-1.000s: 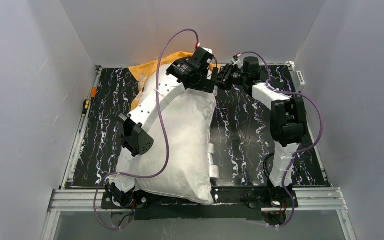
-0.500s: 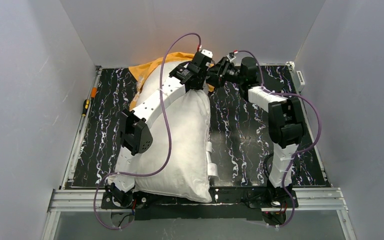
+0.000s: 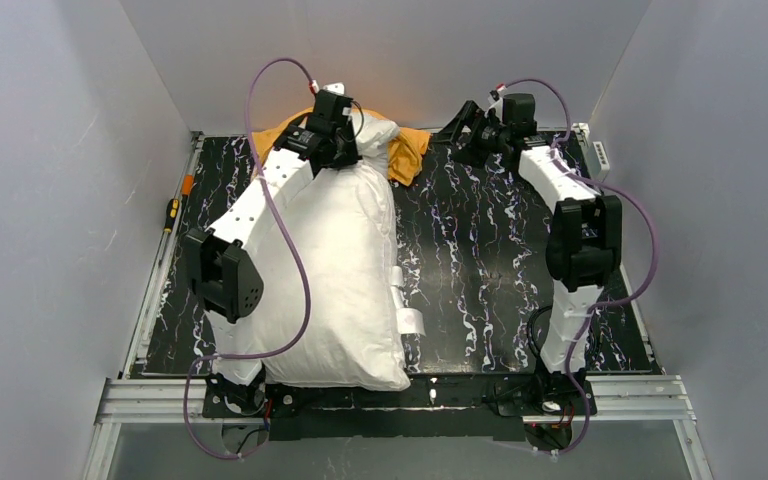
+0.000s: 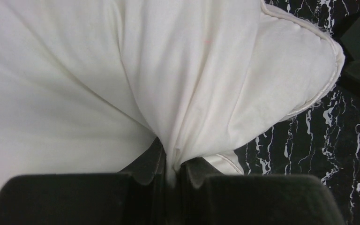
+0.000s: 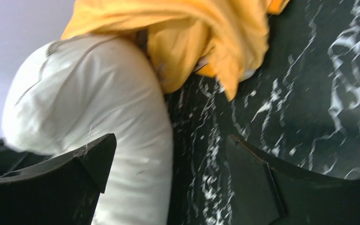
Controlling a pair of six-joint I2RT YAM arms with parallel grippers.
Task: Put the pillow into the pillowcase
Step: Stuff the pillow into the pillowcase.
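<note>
Left end effector just clenched on a pillow fold and hauled it to upper left. Right end effector released and backed off the pillowcase, now bunched top centre. Pillow mostly outside, so the case mouth likely needs regrasping

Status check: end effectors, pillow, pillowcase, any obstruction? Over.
Left end effector shut on pillow fabric. Right end effector open, empty. Pillow mostly outside pillowcase, which is bunched at its far end. No obstruction seen.
</note>
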